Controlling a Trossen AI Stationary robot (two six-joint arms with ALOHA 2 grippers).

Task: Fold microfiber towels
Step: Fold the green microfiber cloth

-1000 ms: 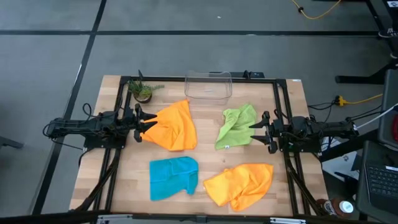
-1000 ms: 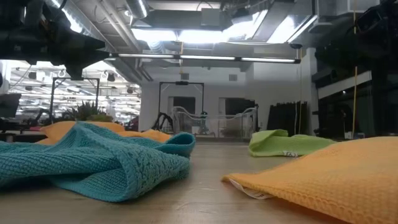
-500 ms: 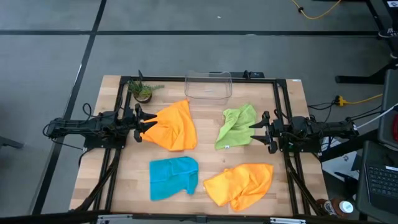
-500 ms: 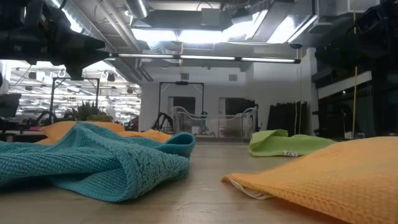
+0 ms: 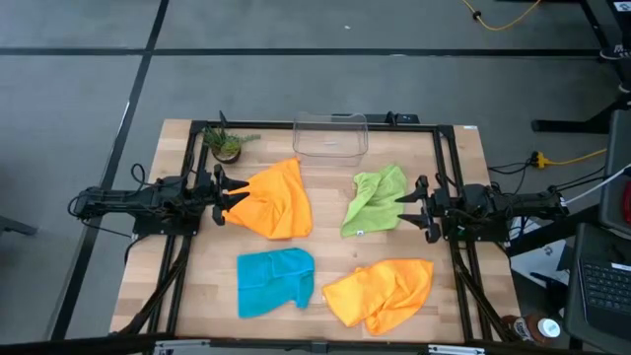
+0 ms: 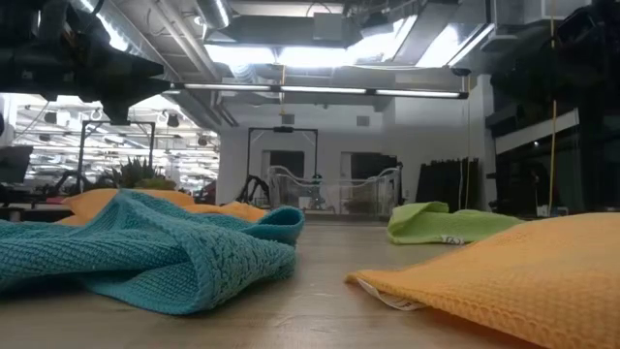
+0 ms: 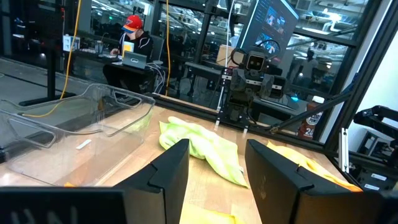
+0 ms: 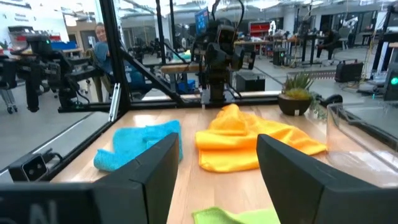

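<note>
Several microfiber towels lie crumpled on the wooden table: an orange one (image 5: 274, 200) at the far left, a lime green one (image 5: 375, 200) at the far right, a teal blue one (image 5: 275, 280) at the near left, another orange one (image 5: 383, 292) at the near right. My left gripper (image 5: 223, 195) hovers level at the table's left side, open, beside the left orange towel's edge. My right gripper (image 5: 417, 207) hovers level at the right side, open, beside the green towel. In the wrist views each gripper (image 7: 216, 180) (image 8: 216, 180) has nothing between its fingers.
A clear plastic bin (image 5: 330, 136) stands at the far middle. A small potted plant (image 5: 226, 145) sits at the far left corner. A black frame (image 5: 315, 123) runs around the table. Bare wood (image 5: 327, 229) shows between the towels.
</note>
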